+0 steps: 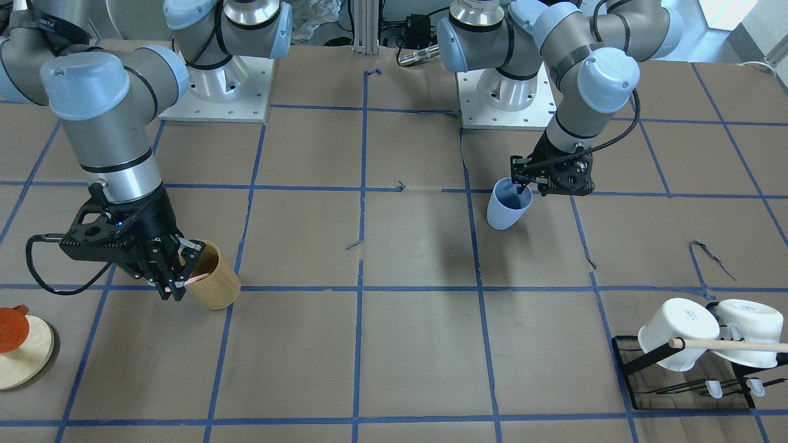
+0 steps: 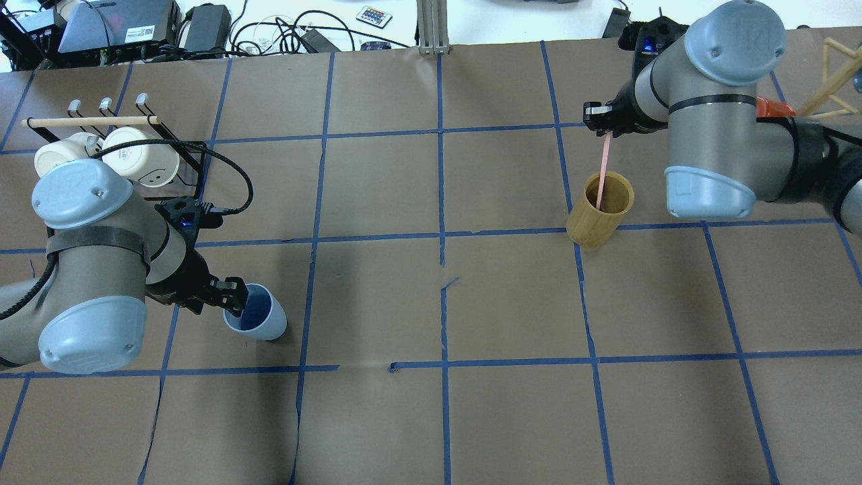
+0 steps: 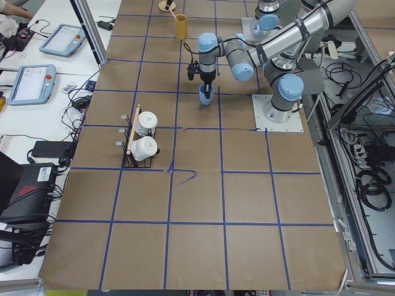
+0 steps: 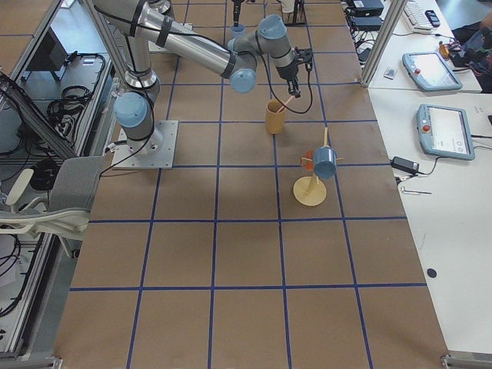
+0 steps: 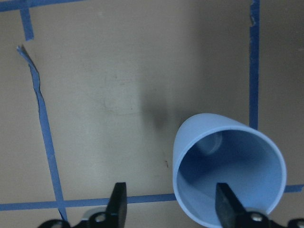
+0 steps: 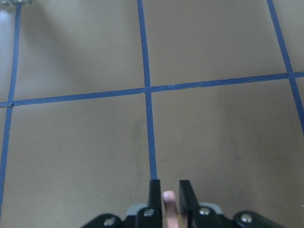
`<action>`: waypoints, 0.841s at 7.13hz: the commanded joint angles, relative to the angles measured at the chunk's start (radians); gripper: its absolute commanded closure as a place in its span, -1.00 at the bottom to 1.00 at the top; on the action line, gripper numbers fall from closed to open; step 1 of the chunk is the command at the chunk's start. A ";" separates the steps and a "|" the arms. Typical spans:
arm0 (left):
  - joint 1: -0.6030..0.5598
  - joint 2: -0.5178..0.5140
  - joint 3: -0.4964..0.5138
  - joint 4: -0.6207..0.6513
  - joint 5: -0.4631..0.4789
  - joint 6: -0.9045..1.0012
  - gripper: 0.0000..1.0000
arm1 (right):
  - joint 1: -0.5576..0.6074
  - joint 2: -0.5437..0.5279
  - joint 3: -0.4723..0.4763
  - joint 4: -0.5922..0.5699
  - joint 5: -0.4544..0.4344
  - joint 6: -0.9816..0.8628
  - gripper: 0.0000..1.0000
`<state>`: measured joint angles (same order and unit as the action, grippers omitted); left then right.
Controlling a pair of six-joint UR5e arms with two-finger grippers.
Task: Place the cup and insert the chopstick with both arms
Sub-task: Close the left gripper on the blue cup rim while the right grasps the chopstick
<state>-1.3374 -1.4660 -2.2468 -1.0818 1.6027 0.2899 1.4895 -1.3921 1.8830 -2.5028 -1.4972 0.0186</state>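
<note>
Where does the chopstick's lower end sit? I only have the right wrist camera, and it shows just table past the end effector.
Observer: The pink chopstick, between the right end effector's closing fingers, has its lower end inside the wooden cup.
Operator: And the left arm?
Observer: The left end effector is open and straddles the wall of the blue cup, with one finger inside and one outside.

we see a silver-grey tubular left arm and matching right arm, ringed with black bands, their rounded pale blue joint caps dotted with small screws. the black two-finger left gripper and right gripper each trail a black cable. square silver base plates show bolt holes.
</note>
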 commanded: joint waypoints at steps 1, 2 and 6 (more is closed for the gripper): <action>0.000 -0.013 -0.007 0.003 -0.001 -0.008 0.13 | 0.000 -0.004 -0.036 0.010 -0.006 0.000 0.99; 0.000 -0.019 -0.002 0.005 -0.001 0.000 0.63 | 0.000 -0.007 -0.039 0.013 0.005 0.001 1.00; -0.040 -0.007 0.089 -0.004 -0.053 -0.033 1.00 | 0.002 -0.092 -0.123 0.179 -0.020 0.000 1.00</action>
<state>-1.3578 -1.4786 -2.2151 -1.0776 1.5882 0.2773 1.4909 -1.4477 1.8073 -2.4202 -1.5053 0.0185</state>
